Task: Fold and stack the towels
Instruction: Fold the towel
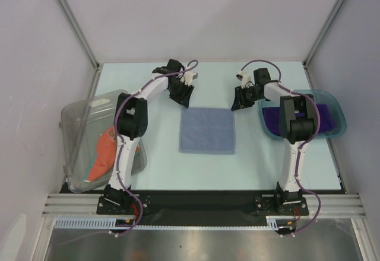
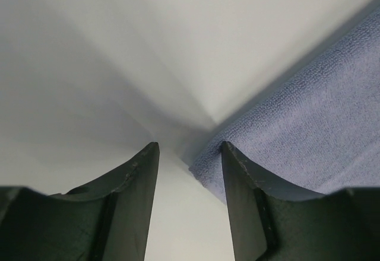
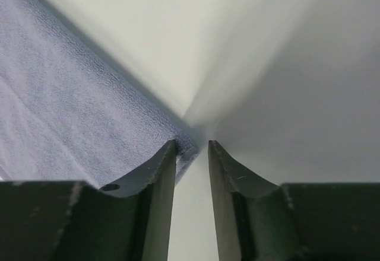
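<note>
1. Top external: blue-grey towel (image 1: 207, 130) lies flat mid bench (image 1: 160, 166), btwn my 2 arms. Purple towel (image 1: 328, 114) is in the teal tray (image 1: 323, 93), orange towel (image 1: 105, 154) in the clear bin (image 1: 83, 124).
2. Left tool (image 2: 190, 169) is at the far left corner, jaws apart, holding nothing.
3. Right tool (image 3: 192, 166) is at the far right corner, jaws apart too, nothing held.
4. I think the blue-grey towel is light, soft & floppy, so it'll sag. Best to pinch both far corners, w/ one finger under the edge.

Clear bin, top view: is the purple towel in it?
No, the clear bin holds an orange towel; the purple towel lies in the teal tray.
</note>
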### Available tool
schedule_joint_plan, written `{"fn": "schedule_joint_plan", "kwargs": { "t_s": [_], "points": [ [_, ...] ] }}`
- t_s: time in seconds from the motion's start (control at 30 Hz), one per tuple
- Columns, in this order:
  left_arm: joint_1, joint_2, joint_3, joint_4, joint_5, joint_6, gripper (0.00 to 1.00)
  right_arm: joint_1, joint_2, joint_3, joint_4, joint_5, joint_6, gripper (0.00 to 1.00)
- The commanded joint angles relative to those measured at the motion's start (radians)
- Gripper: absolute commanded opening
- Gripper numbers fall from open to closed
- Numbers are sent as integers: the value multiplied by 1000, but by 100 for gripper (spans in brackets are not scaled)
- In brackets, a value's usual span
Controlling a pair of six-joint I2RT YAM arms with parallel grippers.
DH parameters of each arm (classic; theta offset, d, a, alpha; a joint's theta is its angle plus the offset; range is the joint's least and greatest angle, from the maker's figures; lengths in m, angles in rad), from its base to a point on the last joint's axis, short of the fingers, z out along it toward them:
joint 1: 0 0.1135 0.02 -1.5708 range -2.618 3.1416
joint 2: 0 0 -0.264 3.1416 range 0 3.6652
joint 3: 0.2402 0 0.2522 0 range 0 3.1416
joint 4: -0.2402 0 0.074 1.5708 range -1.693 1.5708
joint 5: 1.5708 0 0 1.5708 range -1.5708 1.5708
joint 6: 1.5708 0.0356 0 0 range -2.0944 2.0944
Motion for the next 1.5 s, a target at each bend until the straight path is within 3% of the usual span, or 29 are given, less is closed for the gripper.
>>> {"fn": "schedule_joint_plan", "kwargs": {
  "t_s": [0.0, 0.13, 0.17, 0.2, 0.33, 0.43, 0.73, 0.9, 0.93, 0.97, 1.03, 1.07, 1.1, 1.23, 1.47],
  "points": [
    [19, 35, 68, -47, 23, 56, 50, -11, 36, 25, -33, -28, -40, 33],
    [23, 36, 66, -56, 36, 72, 44, -12, 47, 33, -33, -48, -41, 29],
    [23, 35, 66, -56, 42, 75, 39, -14, 51, 39, -35, -51, -41, 25],
    [23, 35, 65, -56, 56, 76, 26, -15, 53, 41, -35, -54, -40, 18],
    [23, 35, 69, -71, 89, 82, 0, -21, 52, 51, -43, -60, -40, 6],
    [25, 18, 63, -64, 108, 84, 0, -28, 45, 51, -41, -79, -35, 0],
    [25, -80, 65, -35, 100, 42, 0, -24, -71, 15, 19, -59, 19, 0],
    [29, -125, 34, 18, 11, -8, 0, -15, -65, 16, 5, -74, 32, 0],
    [32, -125, 28, 21, 20, -7, 1, -12, -59, 14, 2, -69, 29, 0],
    [35, -125, 23, 22, 25, -10, 17, -11, -54, 14, -1, -65, 28, 0],
    [37, -126, 9, 24, 31, -7, 29, -8, -47, 16, -4, -59, 25, 0],
    [39, -128, 3, 24, 34, 1, 42, -6, -42, 18, -4, -59, 25, 0],
    [39, -129, -1, 25, 43, 4, 47, -6, -41, 18, -3, -59, 25, 0],
    [39, -117, -9, -28, 149, 56, 49, -9, -33, 21, -1, -49, 25, 0],
    [39, -73, -14, -61, 148, 95, 51, -9, -37, 21, -4, -49, 23, 0]
  ]
}}
